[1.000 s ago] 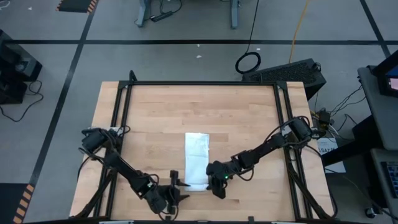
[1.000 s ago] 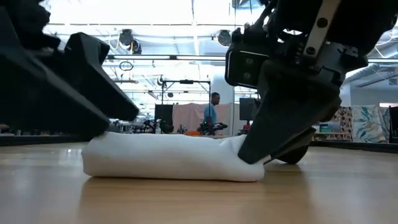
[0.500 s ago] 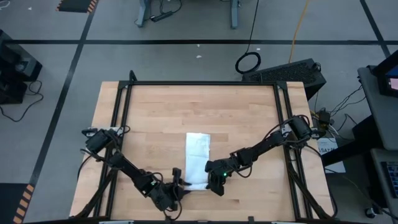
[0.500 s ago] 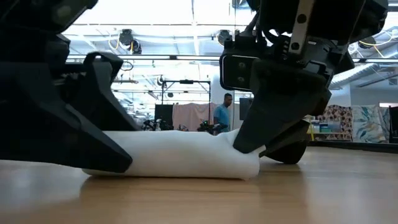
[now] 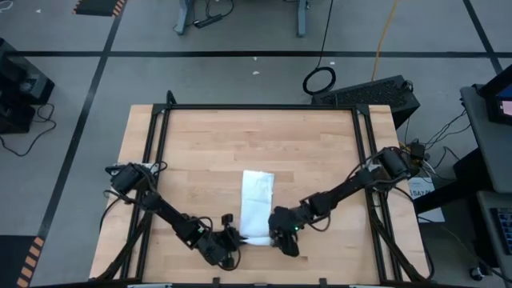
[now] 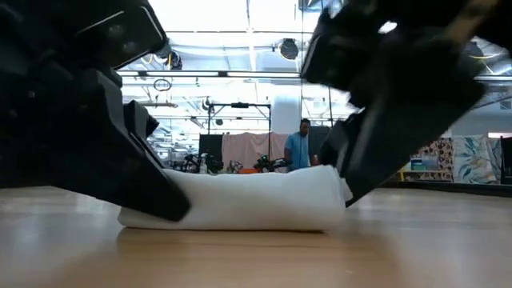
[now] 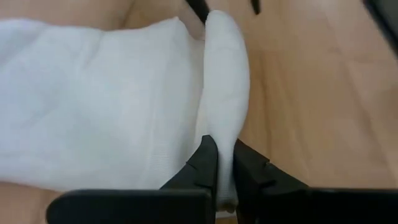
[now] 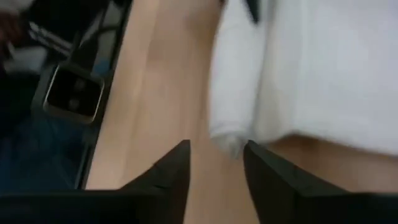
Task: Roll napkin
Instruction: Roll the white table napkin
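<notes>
left wrist view, left gripper (image 7: 225, 163) pinching napkin (image 7: 93, 106) roll, right gripper (image 8: 214, 163) parted, no legible writing

White cloth napkin (image 5: 257, 206) lies on the wooden tabletop (image 5: 200, 152), near its front edge. Left end effector (image 5: 233, 238) at the rolled end's left, right end effector (image 5: 277, 238) at its right.

Left claw (image 7: 225, 163) pinched on white napkin's (image 7: 93, 106) rolled edge.
</notes>
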